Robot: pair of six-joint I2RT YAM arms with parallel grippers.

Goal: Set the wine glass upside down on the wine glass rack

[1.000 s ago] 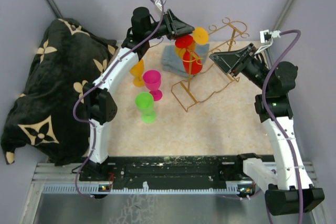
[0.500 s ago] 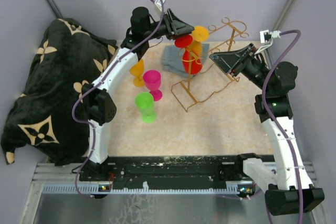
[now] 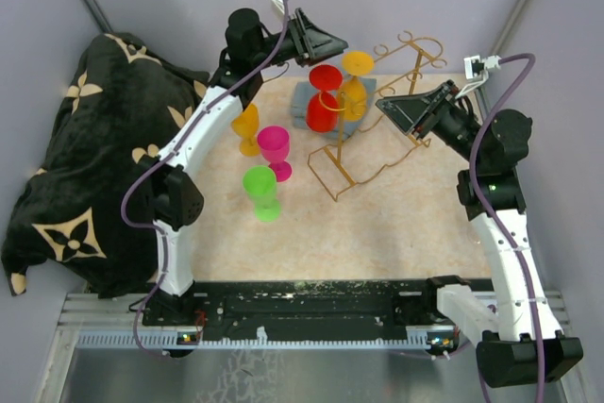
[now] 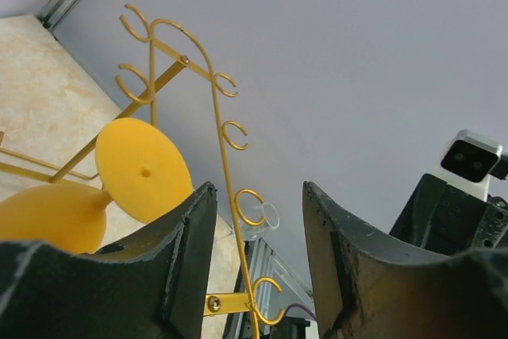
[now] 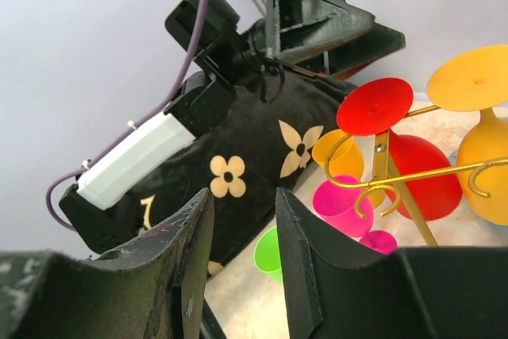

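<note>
Scene, top view: a black blanket (image 3: 75, 167) with a gold flower print is heaped along the left edge of the beige tabletop (image 3: 396, 224).

The left gripper (image 4: 258, 196) is raised at the far side, just above the rack's top rails. Its fingers are apart, with nothing between them. The right gripper (image 5: 242, 196) hovers off the rack's right side with a narrow gap between its fingers, also empty.

The wine glass rack (image 3: 363, 153) stands far centre, with a grey cloth (image 3: 300, 106) by its far-left corner.

The red wine glass (image 3: 324, 101) hangs upside down on the rack, foot disc on top of the wires and bowl below, free of both grippers. An orange-yellow glass (image 3: 356, 82) hangs likewise just beside it.

Upright on the table left of the rack stand an orange glass (image 3: 247, 127), a magenta glass (image 3: 276, 148) and a green glass (image 3: 261, 191).
</note>
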